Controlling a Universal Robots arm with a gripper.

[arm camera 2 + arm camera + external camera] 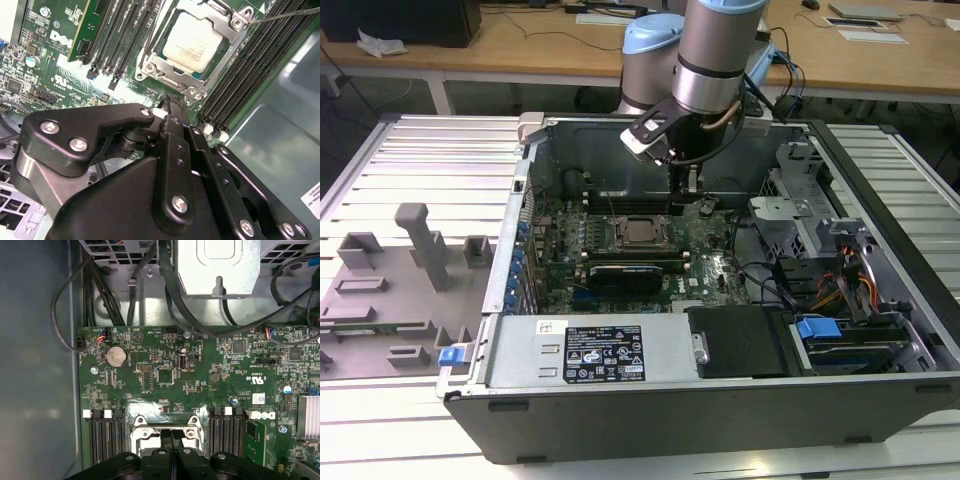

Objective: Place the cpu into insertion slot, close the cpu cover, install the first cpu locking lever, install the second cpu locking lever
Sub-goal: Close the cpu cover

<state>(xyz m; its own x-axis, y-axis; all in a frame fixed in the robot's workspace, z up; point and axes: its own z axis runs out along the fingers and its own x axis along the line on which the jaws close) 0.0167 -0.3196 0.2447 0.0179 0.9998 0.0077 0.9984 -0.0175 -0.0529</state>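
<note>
Beside the cpu cover (167, 67), between memory slots (245, 75), the gripper (170, 102) hangs pressed together.

Bright, even overhead light is thrown on the slatted table (430, 160), the computer case (620, 420) interior is left in soft shadow, the chip (192, 42) is paled by glare, small glints are caught on the gripper (172, 102) screws.

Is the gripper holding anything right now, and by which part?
Nothing visible: the black gripper is shut and empty, its tips beside the silvery square-framed cpu cover.
</note>
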